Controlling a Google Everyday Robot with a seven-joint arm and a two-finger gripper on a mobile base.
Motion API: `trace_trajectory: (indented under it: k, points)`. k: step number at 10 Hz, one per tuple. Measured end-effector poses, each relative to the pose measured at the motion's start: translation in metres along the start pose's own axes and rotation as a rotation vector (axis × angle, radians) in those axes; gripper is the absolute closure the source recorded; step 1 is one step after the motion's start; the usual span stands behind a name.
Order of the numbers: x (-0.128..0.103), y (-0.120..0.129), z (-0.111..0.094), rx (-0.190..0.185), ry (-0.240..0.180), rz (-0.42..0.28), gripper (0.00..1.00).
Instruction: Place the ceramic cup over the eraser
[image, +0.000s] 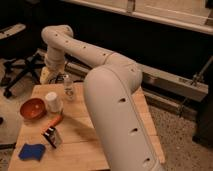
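The white ceramic cup (52, 101) stands upright on the left part of the wooden table (75, 140), beside an orange bowl. The eraser (51, 136), a small black block with a white face, lies nearer the front, a short way below the cup. My arm rises from the lower right, bends at the top left and comes down to the gripper (47, 75) at the table's far left corner, behind and above the cup. The gripper is open and holds nothing.
An orange-red bowl (33, 108) sits left of the cup and a small clear bottle (68, 89) just behind it. An orange stick (56, 121) lies between cup and eraser. A blue pad (31, 151) lies at the front left. An office chair (20, 65) stands beyond the table.
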Motion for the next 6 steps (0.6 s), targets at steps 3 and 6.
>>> trace_trajectory:
  k: [3, 6]
  points:
    - [-0.016, 0.029, 0.014, 0.047, 0.031, -0.103, 0.2]
    - [-0.022, 0.047, 0.03, 0.08, 0.074, -0.161, 0.2]
